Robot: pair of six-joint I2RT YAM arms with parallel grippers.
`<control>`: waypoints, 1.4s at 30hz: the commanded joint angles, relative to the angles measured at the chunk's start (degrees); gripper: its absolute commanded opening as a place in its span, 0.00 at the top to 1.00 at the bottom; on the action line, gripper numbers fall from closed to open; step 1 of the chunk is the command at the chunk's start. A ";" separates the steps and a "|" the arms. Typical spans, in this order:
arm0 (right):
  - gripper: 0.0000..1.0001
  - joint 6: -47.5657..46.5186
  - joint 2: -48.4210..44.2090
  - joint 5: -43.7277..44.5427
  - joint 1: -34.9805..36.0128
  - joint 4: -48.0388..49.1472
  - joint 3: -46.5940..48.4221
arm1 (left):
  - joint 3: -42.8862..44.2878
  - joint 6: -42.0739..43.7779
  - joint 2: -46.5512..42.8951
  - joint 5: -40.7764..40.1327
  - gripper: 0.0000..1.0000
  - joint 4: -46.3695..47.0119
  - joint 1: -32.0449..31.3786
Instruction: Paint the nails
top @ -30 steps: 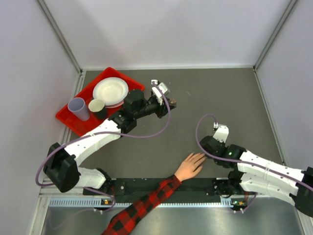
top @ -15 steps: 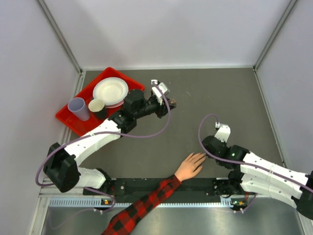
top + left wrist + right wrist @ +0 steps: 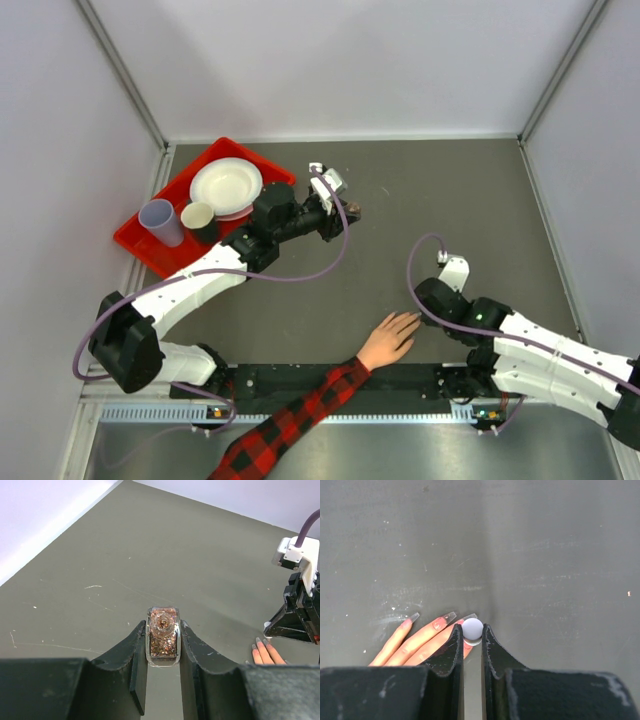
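A peach hand (image 3: 388, 340) with a red-and-black plaid sleeve (image 3: 300, 415) lies flat near the table's front edge. Its long clear nails (image 3: 449, 616) show in the right wrist view, and the fingertips show in the left wrist view (image 3: 267, 652). My right gripper (image 3: 420, 314) (image 3: 472, 632) is shut on a white round brush cap (image 3: 472, 628), held right at the tip of the nearest finger. My left gripper (image 3: 345, 208) (image 3: 163, 641) is shut on an open bottle of copper glitter polish (image 3: 163, 635), held above the table at the middle back. The brush tip is hidden.
A red tray (image 3: 135, 238) at the back left holds a white plate (image 3: 226, 185), a lavender cup (image 3: 162, 221) and a small cream cup (image 3: 198, 216). Grey walls enclose the dark table (image 3: 450, 200). The right arm (image 3: 300, 610) shows in the left wrist view.
My right arm has shifted slightly toward the near edge, staying at the fingertips. The left arm and the hand have not moved.
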 commanded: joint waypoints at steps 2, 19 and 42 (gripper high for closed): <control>1.00 -0.86 -0.19 -0.95 -0.68 2.53 1.04 | 0.85 -0.64 -0.46 0.57 1.00 3.56 0.33; 1.00 0.29 3.23 -0.42 -0.60 2.01 1.13 | 0.85 -0.90 -0.38 0.74 1.00 3.56 0.41; 1.00 -0.42 4.64 0.81 -1.65 3.76 0.96 | 0.93 -0.99 -0.29 1.00 1.00 3.65 0.59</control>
